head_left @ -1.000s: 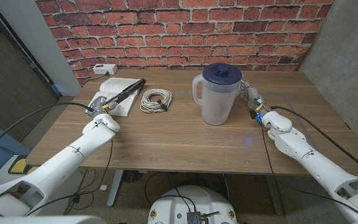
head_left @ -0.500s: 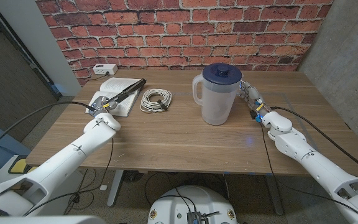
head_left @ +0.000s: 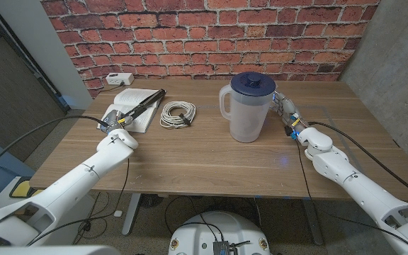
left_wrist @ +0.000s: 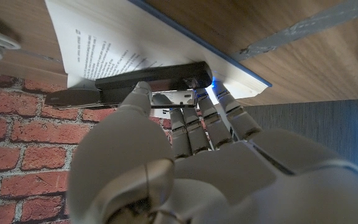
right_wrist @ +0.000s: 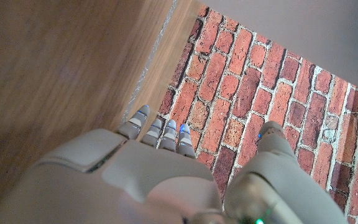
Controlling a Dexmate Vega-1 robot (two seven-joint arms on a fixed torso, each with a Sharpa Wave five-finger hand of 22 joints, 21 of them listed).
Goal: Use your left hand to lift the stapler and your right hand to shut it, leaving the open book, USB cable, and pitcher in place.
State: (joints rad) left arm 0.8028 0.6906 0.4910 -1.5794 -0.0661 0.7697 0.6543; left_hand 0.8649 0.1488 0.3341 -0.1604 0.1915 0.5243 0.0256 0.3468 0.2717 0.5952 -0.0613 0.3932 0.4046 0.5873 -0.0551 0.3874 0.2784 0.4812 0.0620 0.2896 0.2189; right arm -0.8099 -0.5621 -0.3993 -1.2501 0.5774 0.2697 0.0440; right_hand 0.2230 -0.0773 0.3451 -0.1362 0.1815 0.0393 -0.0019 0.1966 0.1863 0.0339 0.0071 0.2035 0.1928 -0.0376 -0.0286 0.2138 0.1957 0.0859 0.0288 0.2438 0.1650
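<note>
The stapler (head_left: pixel 142 106) lies open across the open book (head_left: pixel 128 108) at the counter's (head_left: pixel 204 156) far left, its black body and metal arm splayed along the page. In the left wrist view the left hand (left_wrist: pixel 185 162) reaches over the stapler (left_wrist: pixel 148 84), its fingers (left_wrist: pixel 194 127) curled down onto the black body and touching it, though whether they actually grip it cannot be told. The book's (left_wrist: pixel 98 43) page carries lines of small printed text, too fine to read. A coiled white USB cable (head_left: pixel 178 113) sits just beside the book, and a translucent pitcher (head_left: pixel 247 106) with a dark blue lid stands near the counter's middle. The right hand (head_left: pixel 289 113) hangs just beside the pitcher, holding nothing, its fingers (right_wrist: pixel 160 132) extended and slightly apart.
</note>
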